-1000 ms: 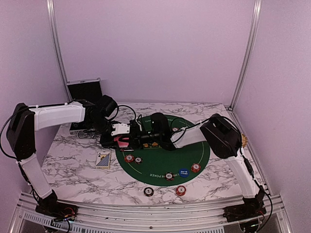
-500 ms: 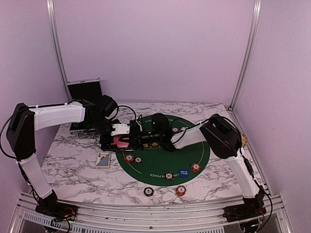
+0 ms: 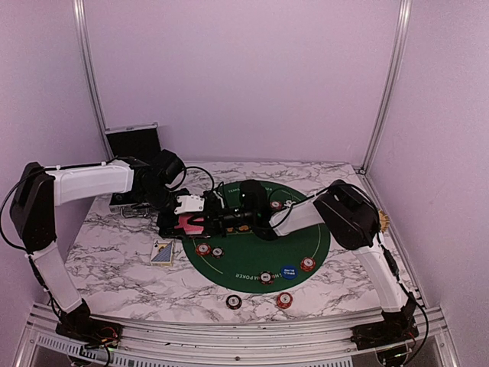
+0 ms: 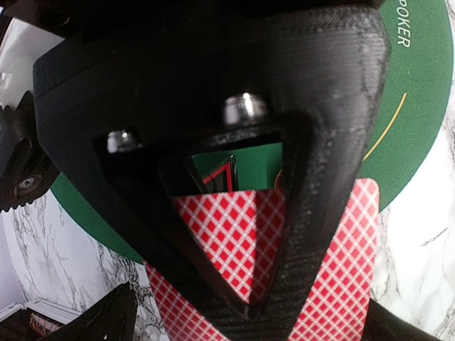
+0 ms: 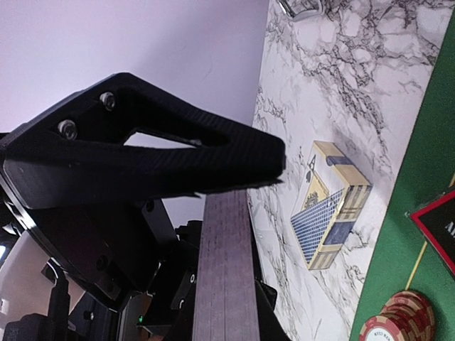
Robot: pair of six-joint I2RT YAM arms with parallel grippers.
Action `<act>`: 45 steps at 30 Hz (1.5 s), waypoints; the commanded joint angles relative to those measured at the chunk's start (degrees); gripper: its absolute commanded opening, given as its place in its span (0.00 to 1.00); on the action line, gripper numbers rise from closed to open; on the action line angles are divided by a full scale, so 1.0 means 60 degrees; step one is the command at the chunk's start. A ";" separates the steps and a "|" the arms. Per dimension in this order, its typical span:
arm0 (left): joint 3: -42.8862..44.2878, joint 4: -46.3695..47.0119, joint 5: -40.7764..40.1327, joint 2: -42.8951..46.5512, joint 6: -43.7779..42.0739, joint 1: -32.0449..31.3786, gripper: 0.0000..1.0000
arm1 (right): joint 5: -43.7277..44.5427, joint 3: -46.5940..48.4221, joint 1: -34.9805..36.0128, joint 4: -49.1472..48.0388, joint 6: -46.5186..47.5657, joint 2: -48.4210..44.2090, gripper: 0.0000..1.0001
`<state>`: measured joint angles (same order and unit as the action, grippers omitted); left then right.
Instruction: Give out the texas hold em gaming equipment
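My left gripper (image 3: pixel 182 221) is open at a pink-red-backed deck of cards (image 3: pixel 191 225) at the left edge of the green mat (image 3: pixel 252 256). The deck's chequered back fills the left wrist view (image 4: pixel 334 284), and its edge shows in the right wrist view (image 5: pixel 224 284). My right gripper (image 3: pixel 219 222) is against the deck, with one finger (image 4: pixel 213 106) lying across the card back. Its jaw gap is hidden. Dark-red chips (image 3: pixel 202 248) and a blue button (image 3: pixel 288 271) lie on the mat. A black red-edged marker (image 5: pixel 437 220) shows partly. No orange button is seen.
A blue and yellow card box (image 3: pixel 162 251) lies on the marble left of the mat and also shows in the right wrist view (image 5: pixel 330 206). The open black case (image 3: pixel 134 141) stands at the back left. Two chips (image 3: pixel 234 301) lie off the mat near the front edge.
My right gripper has hardly moved and is still against the deck. The left arm and the deck have stayed put.
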<state>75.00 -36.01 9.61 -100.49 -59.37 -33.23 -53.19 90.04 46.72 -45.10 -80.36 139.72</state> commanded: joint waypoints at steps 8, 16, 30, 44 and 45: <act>0.0015 -0.0169 0.0545 -0.0286 0.0057 0.0134 0.99 | -0.0320 0.0270 0.0024 -0.0245 0.0223 -0.0243 0.04; 0.0224 -0.0248 0.0694 -0.0226 0.0174 0.0163 0.85 | -0.0325 0.0410 0.0036 0.0163 0.0343 -0.0127 0.03; 0.0511 -0.0238 0.0674 -0.0098 0.0145 0.0163 0.58 | -0.0058 0.0349 -0.0011 0.1331 0.1061 -0.0226 0.11; 0.0640 -0.0323 0.0756 -0.0187 0.0251 0.0163 0.44 | -0.0121 0.0346 -0.0013 0.0168 0.0331 -0.0098 0.31; 0.0632 -0.0326 0.0732 -0.0193 0.0249 0.0163 0.43 | -0.0105 0.0338 -0.0009 0.0147 0.0307 -0.0098 0.26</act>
<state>77.08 -37.78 13.02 -101.45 -58.04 -32.56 -53.32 90.94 46.63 -40.86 -77.01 139.70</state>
